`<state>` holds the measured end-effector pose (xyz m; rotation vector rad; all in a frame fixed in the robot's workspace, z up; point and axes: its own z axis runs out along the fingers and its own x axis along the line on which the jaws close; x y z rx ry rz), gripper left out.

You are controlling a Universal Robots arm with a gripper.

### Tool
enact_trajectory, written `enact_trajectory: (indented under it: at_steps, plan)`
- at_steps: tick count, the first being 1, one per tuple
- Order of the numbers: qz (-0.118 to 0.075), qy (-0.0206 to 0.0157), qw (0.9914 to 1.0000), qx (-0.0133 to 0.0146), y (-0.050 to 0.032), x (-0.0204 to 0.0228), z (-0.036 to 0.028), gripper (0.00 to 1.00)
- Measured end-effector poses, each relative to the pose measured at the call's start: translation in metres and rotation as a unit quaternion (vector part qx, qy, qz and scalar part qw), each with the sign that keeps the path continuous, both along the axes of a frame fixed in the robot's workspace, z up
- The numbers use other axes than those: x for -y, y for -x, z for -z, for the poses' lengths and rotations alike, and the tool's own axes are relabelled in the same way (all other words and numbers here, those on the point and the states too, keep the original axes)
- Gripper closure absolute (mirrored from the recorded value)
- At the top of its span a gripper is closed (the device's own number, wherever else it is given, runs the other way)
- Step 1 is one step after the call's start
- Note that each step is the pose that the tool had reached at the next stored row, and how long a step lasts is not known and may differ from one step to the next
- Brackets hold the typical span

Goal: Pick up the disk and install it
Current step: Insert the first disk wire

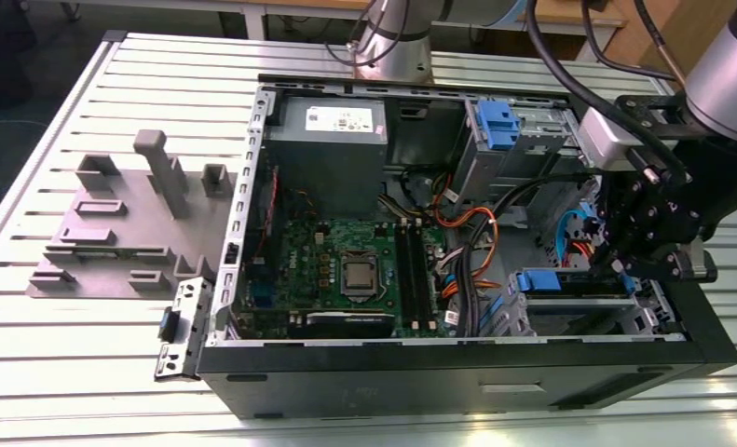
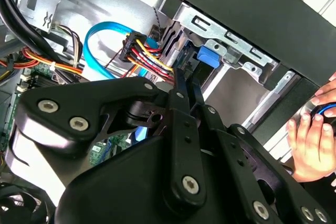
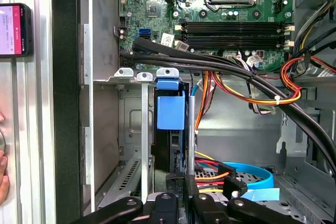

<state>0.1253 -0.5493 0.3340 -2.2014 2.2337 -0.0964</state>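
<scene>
Gripper [image 1: 620, 265] sits at right of frame in the exterior view, down inside the open PC case [image 1: 468, 391] over the drive cage [image 1: 580, 312]; its fingers [image 2: 181, 85] look pressed close together around the edge of the disk [image 3: 170, 109], though I can't tell for sure that they pinch it. The disk stands on edge in a cage slot, blue carrier tab showing at centre of the first wrist view, right of the metal divider [image 3: 144, 129]. A person's hand [image 2: 310, 140] rests at right edge of the second wrist view, outside the case; motherboard [image 1: 343, 270] is at centre of the exterior view.

A blue carrier tab [image 3: 170, 109] stands upright in the metal drive cage [image 3: 131, 129], below the green motherboard [image 3: 210, 9]. Black cables [image 3: 220, 66] cross between them. The gripper [image 3: 178, 203] sits just beneath the tab.
</scene>
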Motion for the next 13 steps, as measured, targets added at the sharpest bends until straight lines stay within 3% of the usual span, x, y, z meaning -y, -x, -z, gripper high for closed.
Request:
enact_trajectory:
  at_steps: [6,10,11,13]
  plan:
    - [0.0,-0.0001,1.0,0.0009,0.0,0.0,0.0004,0.83]
    - [0.0,-0.0001,0.99998,0.0065,0.0001,0.0,0.0005,0.83]
    - [0.0,-0.0001,0.99995,0.0096,0.0003,0.0,0.0005,0.83]
    - [0.0,0.0,0.99994,0.0112,0.0005,0.0,0.0004,0.83]
